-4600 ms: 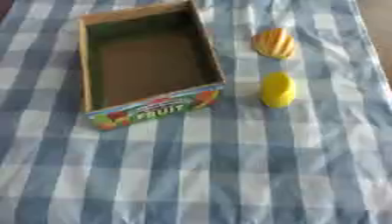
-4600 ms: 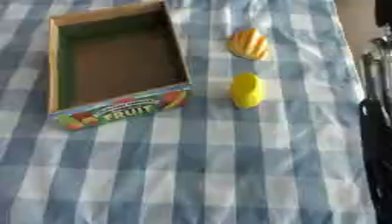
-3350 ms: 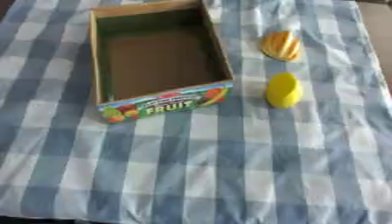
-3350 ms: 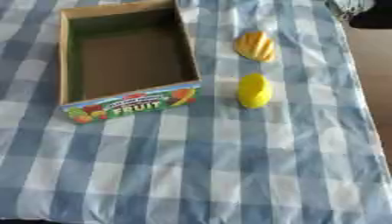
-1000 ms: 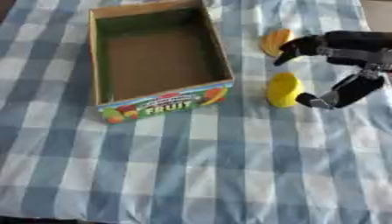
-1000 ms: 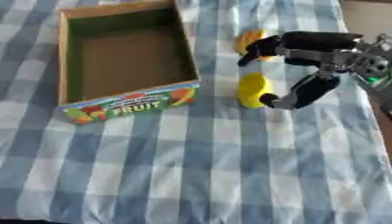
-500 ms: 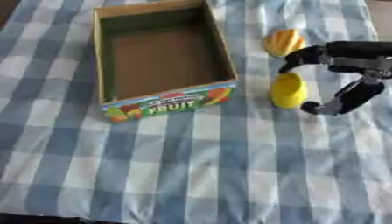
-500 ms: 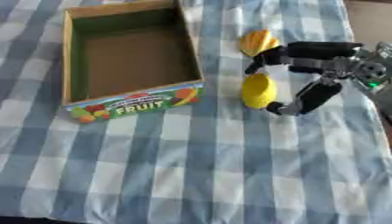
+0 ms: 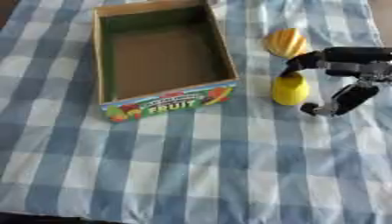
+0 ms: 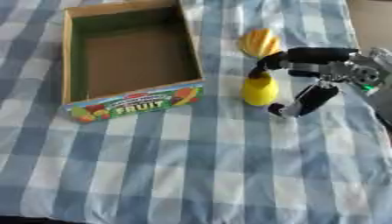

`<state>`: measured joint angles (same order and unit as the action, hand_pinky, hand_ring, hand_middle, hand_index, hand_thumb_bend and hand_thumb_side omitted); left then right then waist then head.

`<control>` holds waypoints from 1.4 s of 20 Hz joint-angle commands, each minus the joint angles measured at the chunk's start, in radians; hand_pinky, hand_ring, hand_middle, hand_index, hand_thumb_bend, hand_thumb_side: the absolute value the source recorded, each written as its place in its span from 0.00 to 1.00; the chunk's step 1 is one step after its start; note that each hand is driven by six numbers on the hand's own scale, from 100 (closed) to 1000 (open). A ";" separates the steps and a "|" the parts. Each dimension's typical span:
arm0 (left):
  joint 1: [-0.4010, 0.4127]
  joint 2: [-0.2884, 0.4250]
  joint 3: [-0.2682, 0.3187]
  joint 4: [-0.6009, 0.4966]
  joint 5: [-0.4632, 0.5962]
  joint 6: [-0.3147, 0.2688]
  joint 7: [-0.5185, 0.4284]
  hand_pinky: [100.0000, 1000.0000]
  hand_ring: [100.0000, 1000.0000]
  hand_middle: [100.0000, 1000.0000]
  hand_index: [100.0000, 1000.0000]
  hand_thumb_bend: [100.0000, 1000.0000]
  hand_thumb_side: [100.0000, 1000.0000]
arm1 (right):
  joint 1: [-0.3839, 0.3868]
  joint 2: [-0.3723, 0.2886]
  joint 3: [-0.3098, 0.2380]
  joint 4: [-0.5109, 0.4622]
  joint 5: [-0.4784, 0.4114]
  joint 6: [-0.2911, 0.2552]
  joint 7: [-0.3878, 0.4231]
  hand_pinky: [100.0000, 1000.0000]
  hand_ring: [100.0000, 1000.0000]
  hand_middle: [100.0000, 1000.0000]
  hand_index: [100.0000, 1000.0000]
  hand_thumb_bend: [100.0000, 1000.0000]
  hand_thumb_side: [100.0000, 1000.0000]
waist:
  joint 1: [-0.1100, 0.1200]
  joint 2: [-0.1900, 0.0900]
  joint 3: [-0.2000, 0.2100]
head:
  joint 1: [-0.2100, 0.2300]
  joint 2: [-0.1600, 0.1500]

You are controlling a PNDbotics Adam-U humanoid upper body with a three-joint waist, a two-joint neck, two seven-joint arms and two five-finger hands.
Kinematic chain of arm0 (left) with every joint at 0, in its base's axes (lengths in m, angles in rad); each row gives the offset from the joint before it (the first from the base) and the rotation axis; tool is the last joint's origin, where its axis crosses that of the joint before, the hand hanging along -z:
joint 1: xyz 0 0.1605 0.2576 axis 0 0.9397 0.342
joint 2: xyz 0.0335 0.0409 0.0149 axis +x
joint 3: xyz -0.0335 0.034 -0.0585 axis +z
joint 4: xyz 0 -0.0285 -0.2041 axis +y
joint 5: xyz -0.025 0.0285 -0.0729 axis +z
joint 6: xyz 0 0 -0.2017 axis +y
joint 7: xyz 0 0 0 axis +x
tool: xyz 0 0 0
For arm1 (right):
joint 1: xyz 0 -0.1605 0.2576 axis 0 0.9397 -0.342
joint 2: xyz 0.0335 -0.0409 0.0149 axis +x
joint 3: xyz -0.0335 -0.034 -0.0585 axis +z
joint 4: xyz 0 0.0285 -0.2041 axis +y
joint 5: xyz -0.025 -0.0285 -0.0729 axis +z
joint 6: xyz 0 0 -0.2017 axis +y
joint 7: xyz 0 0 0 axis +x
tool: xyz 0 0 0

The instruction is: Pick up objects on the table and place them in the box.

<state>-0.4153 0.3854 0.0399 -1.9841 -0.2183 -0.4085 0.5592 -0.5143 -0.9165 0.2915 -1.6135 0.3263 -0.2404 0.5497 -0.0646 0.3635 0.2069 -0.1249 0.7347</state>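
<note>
The yellow upside-down cup sits on the blue-and-white checked tablecloth (image 10: pixel 214 175), just right of the cardboard fruit box (image 10: pixel 69 57), and right now it is bracketed by the robot's right hand (image 10: pixel 321 72). Fingers (image 10: pixel 287 57) arch over the cup's far side, the tip of one down at its top, while the thumb (image 10: pixel 306 101) drops to the cloth on its near right, a little gap showing there. So the hand is spread around the cup, not clamped on it yet. Just beyond, near those fingers, lies an orange-and-yellow ribbed bread roll, untouched. The box is open-topped with nothing visible inside, so the job looks to be at its first pick: the grasp on the cup. Next, I'd judge, thumb and fingers need to close together on the cup, then lift and carry it left over the box wall. The left hand shows in neither view.
</note>
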 commanded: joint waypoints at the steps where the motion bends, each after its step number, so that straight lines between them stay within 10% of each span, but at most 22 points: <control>1: -0.015 0.008 -0.001 -0.016 0.008 0.000 -0.005 0.76 0.84 0.79 0.91 0.24 0.35 | -0.015 -0.011 -0.002 0.019 0.015 -0.001 -0.014 0.87 1.00 0.77 0.86 0.12 0.05 | 0.004 -0.015 0.002 | -0.001 -0.007; 3: -0.016 0.008 -0.001 -0.016 0.009 0.000 -0.005 0.76 0.84 0.79 0.91 0.24 0.35 | -0.018 -0.005 0.003 0.035 0.020 -0.001 -0.028 0.86 1.00 0.75 0.83 0.00 0.05 | 0.005 -0.014 0.003 | -0.001 -0.008; 17: -0.019 0.010 -0.001 -0.016 0.013 0.000 -0.005 0.76 0.84 0.79 0.91 0.24 0.35 | -0.033 0.001 -0.050 -0.070 -0.010 0.069 -0.365 0.72 0.74 0.35 0.36 0.00 0.00 | 0.003 -0.017 0.001 | 0.004 -0.007; 28: -0.017 0.021 -0.002 -0.016 0.012 0.000 -0.007 0.76 0.84 0.79 0.91 0.24 0.34 | -0.201 -0.038 -0.064 -0.301 -0.194 0.134 -0.279 0.72 0.73 0.35 0.35 0.00 0.00 | -0.008 -0.032 -0.004 | -0.001 -0.005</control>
<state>-0.4223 0.3791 0.0347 -1.9841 -0.2099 -0.4066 0.5555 -0.6965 -0.9217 0.2322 -1.8858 0.1570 -0.1105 0.2536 -0.0771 0.3558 0.2034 -0.1249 0.7338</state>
